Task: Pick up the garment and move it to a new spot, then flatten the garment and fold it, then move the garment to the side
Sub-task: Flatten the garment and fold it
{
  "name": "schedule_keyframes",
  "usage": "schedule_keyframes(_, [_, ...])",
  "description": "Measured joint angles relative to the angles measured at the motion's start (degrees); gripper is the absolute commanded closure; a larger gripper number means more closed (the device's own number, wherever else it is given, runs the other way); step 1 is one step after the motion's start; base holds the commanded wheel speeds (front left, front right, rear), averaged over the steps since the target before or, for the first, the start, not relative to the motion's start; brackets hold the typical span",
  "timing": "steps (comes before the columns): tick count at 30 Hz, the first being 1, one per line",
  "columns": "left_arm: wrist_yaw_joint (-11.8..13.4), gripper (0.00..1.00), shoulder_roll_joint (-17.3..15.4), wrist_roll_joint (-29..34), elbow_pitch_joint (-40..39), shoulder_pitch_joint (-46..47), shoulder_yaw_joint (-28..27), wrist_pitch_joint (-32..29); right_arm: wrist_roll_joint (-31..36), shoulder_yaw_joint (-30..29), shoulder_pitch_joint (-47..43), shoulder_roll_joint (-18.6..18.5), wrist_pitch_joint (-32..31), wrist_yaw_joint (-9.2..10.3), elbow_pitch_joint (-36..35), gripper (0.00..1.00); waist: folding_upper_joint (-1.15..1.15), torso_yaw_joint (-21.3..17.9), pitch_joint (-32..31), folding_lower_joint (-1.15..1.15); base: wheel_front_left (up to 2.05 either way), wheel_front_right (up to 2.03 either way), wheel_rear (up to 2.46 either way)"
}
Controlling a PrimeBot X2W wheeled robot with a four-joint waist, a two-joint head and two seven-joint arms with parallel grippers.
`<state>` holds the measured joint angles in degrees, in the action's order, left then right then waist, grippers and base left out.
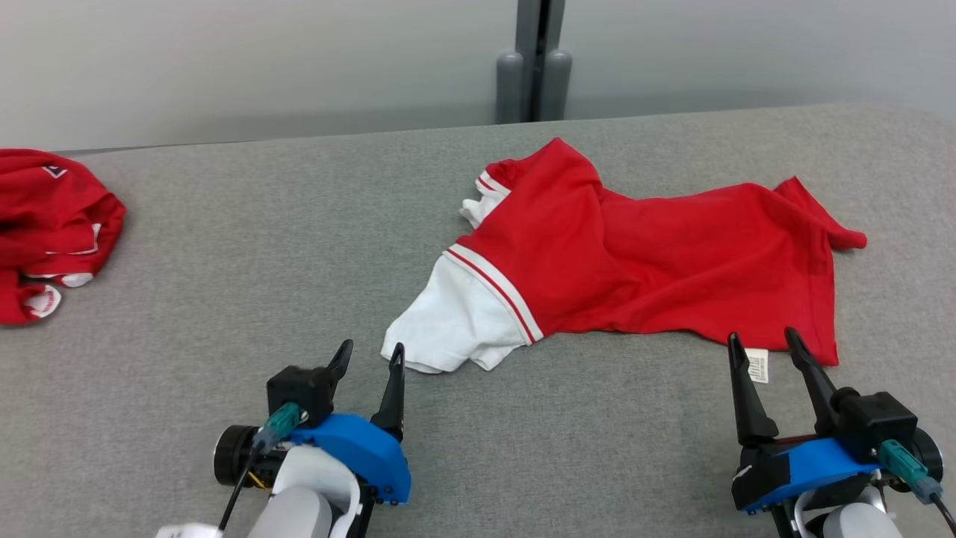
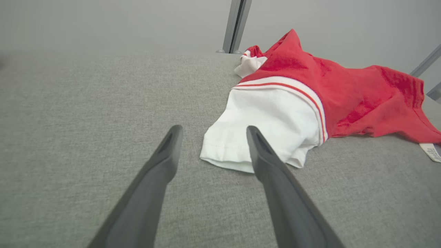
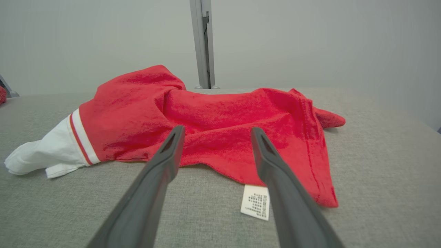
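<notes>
A red garment (image 1: pixel 657 261) with a white sleeve (image 1: pixel 448 321) and white-and-red striped trim lies crumpled on the grey table, right of centre. Its white care label (image 1: pixel 757 365) sticks out at the near hem. My left gripper (image 1: pixel 371 353) stands open just short of the white sleeve (image 2: pixel 265 127), touching nothing. My right gripper (image 1: pixel 763 340) is open too, its fingers either side of the label (image 3: pixel 255 202) at the red hem (image 3: pixel 224 127). Both hold nothing.
A second red garment (image 1: pixel 45 224) with white trim lies bunched at the table's far left edge. A grey post (image 1: pixel 534 67) stands behind the table against the pale wall. Bare grey tabletop (image 1: pixel 246 261) stretches between the two garments.
</notes>
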<state>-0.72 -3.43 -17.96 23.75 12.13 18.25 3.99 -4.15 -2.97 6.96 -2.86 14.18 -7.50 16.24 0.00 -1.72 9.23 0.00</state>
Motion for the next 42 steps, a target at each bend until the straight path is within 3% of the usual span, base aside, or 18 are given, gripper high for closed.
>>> schedule_keyframes(6, [-0.2,0.0,-0.1,-2.2,3.8,3.2,0.2,-8.3,0.6,-0.8,0.3,0.0,-1.0,0.0,-0.5,0.0,0.0,-2.2,1.4,0.0,0.0,0.0,0.0])
schedule_keyframes(20, [0.1,0.0,-1.1,-2.6,9.2,8.2,0.9,-12.3,2.7,-6.5,1.4,0.0,-3.7,0.0,-1.1,0.0,0.0,-4.1,3.7,0.0,0.0,0.0,0.0])
schedule_keyframes(21, [0.1,0.35,-1.1,-2.6,9.5,8.5,1.1,-12.4,3.1,-7.6,1.7,0.0,-4.5,0.0,-0.8,0.0,0.0,-4.1,3.8,0.0,0.0,0.0,0.0])
schedule_keyframes(24, [-0.3,1.0,-1.0,-2.5,10.3,9.4,1.5,-12.3,3.8,-11.4,3.0,0.0,-7.2,0.0,1.0,0.0,0.0,-4.1,3.9,0.0,0.0,0.0,0.0])
schedule_keyframes(32, [-0.1,1.0,-0.8,-2.2,10.4,9.9,2.0,-8.0,4.9,-16.8,8.8,0.0,-12.7,0.0,9.3,0.0,0.0,-3.3,4.2,0.0,0.0,0.0,0.0])
schedule_keyframes(41, [0.1,1.0,-1.0,-2.5,7.2,9.1,2.1,-4.2,4.3,-17.3,14.3,0.0,-17.8,0.0,19.3,0.0,0.0,-1.2,4.6,0.0,0.0,0.0,0.0])
schedule_keyframes(42, [0.1,1.0,-1.0,-2.5,6.7,9.0,2.1,-3.8,4.5,-16.8,14.6,-0.1,-18.4,0.0,20.2,0.07,0.0,-1.1,4.6,0.0,0.0,0.0,0.0])
